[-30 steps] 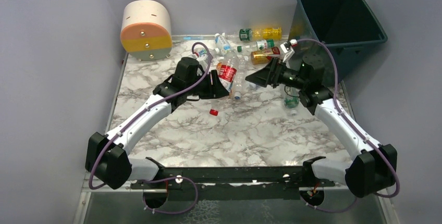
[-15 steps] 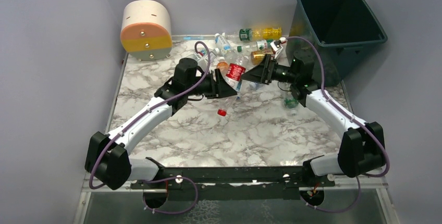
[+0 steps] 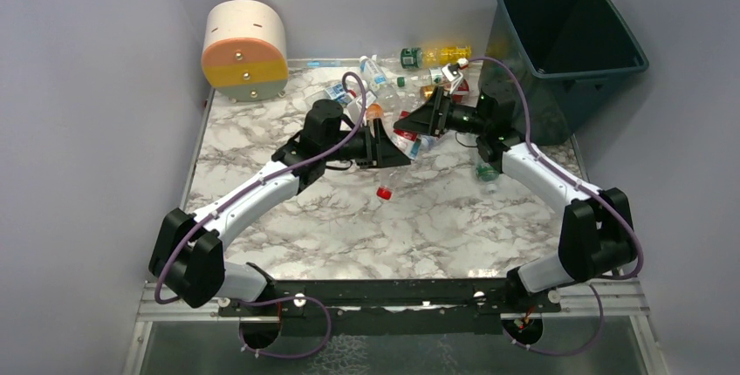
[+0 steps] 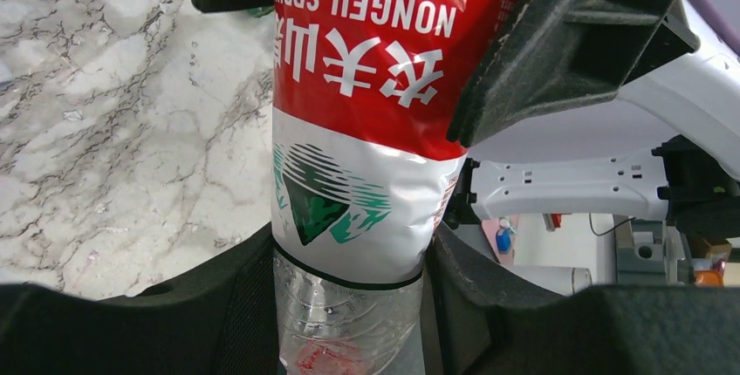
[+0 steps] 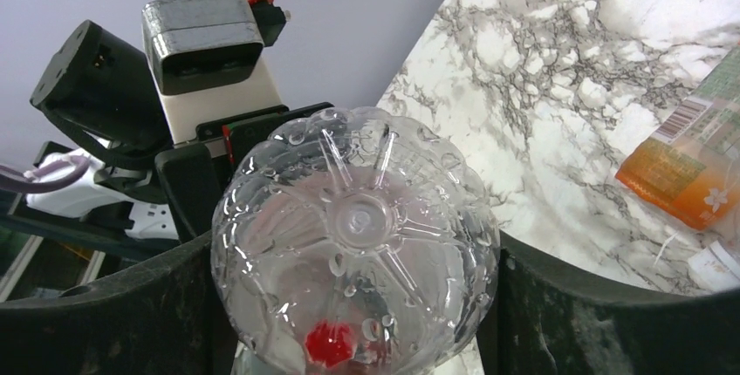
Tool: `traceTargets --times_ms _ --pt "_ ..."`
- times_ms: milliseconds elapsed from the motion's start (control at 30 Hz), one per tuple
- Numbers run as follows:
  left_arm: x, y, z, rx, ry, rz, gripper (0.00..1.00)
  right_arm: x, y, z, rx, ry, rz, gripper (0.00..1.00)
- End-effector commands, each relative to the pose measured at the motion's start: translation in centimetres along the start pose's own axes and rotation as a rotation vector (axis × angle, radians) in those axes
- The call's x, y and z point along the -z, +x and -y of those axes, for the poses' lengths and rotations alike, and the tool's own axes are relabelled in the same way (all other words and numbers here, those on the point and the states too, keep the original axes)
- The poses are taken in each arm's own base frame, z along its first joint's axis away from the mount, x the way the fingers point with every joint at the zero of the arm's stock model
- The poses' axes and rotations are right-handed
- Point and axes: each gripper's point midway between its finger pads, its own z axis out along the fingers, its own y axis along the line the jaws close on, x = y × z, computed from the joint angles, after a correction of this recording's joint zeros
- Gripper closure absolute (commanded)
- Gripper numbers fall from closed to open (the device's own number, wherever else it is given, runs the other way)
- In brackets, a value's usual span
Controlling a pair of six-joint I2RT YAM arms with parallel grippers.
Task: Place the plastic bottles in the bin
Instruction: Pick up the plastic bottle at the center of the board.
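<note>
A clear plastic bottle with a red label (image 3: 403, 137) (image 4: 366, 87) hangs over the marble table between both grippers. My left gripper (image 3: 390, 150) (image 4: 349, 301) is shut on its clear lower part just below the label, and its red cap (image 3: 383, 193) points down toward the table. From the right, my right gripper (image 3: 419, 125) (image 5: 356, 305) has its fingers pressed against both sides of the bottle's ribbed base (image 5: 356, 235). Several more bottles (image 3: 436, 54) lie along the table's back edge. The dark teal bin (image 3: 558, 96) stands at the back right.
A round cream, orange and yellow drum (image 3: 244, 51) sits at the back left. A green-capped bottle (image 3: 486, 170) lies beside the right arm. An orange-labelled bottle (image 5: 681, 183) lies on the marble to the left of the right gripper.
My left arm has carried the red-labelled bottle to the right. My right gripper has swung left onto the bottle's base and narrowed around it.
</note>
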Motion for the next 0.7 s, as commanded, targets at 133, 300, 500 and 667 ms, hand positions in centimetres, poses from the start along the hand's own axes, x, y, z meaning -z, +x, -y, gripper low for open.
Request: traceTargets --times_ms 133,300,500,667 --pt "-0.1 0.2 0.4 -0.017 0.030 0.001 0.49 -0.3 0.0 -1.2 0.038 -0.062 -0.007 0.34" --pt "-0.2 0.1 0.3 -0.030 0.019 -0.007 0.36 -0.2 -0.4 -1.4 0.054 -0.045 0.004 0.40" --pt "0.6 -0.8 0.5 -0.079 -0.036 0.014 0.14 -0.2 -1.8 -1.7 0.105 0.003 0.027 0.40" --pt "2.7 -2.3 1.1 -0.131 -0.105 0.073 0.01 -0.3 -5.1 -2.5 0.194 0.079 0.069 0.40"
